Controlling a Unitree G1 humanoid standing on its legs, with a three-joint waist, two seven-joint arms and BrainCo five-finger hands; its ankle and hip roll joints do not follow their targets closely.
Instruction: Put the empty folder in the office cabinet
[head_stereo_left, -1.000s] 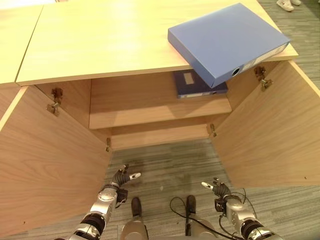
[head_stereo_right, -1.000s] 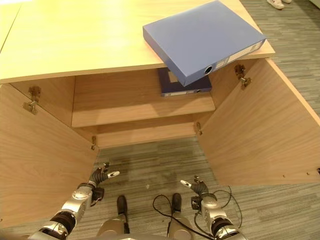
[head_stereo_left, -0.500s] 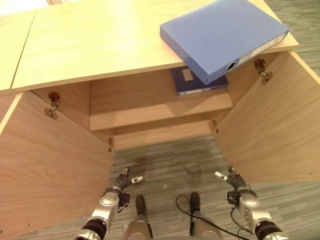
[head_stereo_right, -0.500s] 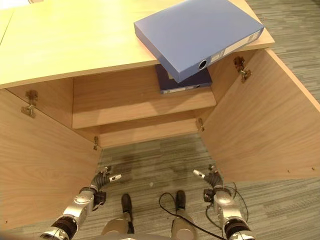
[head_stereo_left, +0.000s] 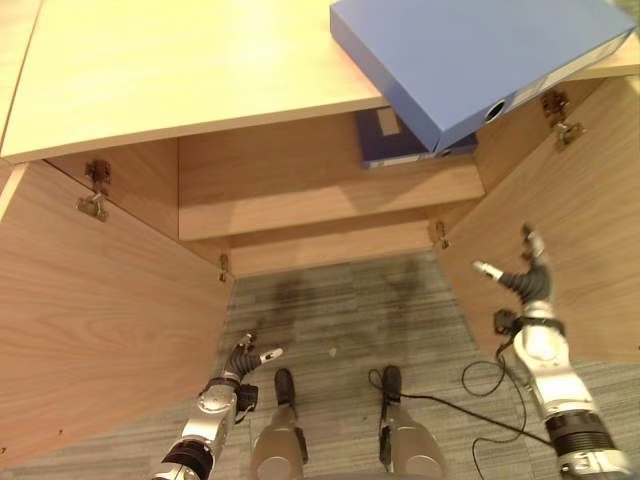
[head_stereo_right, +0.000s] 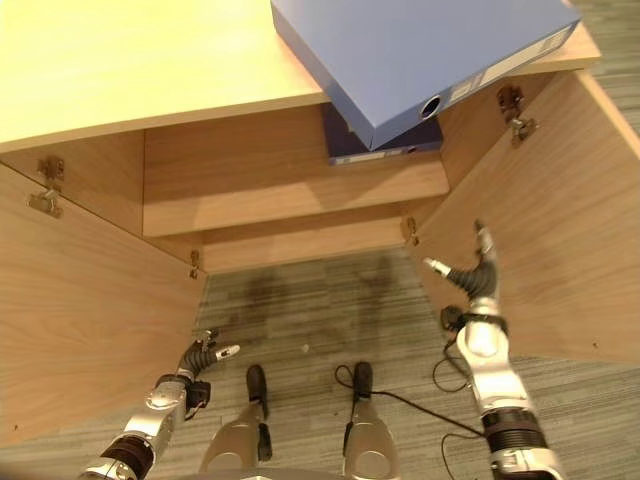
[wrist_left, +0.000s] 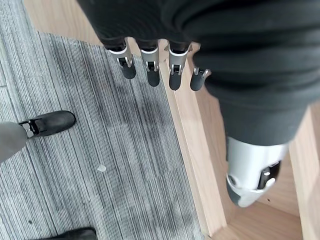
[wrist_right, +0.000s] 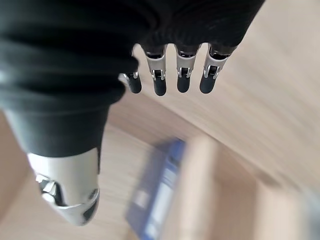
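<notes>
A large blue folder lies flat on top of the wooden cabinet, its spine end jutting over the front edge at the right. Under it, a darker blue folder lies on the cabinet's inner shelf. My right hand is raised in front of the open right door, fingers straight and holding nothing; its fingers point toward the cabinet. Low over the carpet near the left door, my left hand hangs open and empty, fingers relaxed.
Both cabinet doors stand wide open: the left door and the right door. Grey striped carpet lies between them. The shelf's left half is bare wood. A lower compartment sits beneath the shelf.
My right hand has risen from near the floor to mid-height beside the right door. The left hand stays low. The camera has shifted, so the folder sits nearer the top edge.
</notes>
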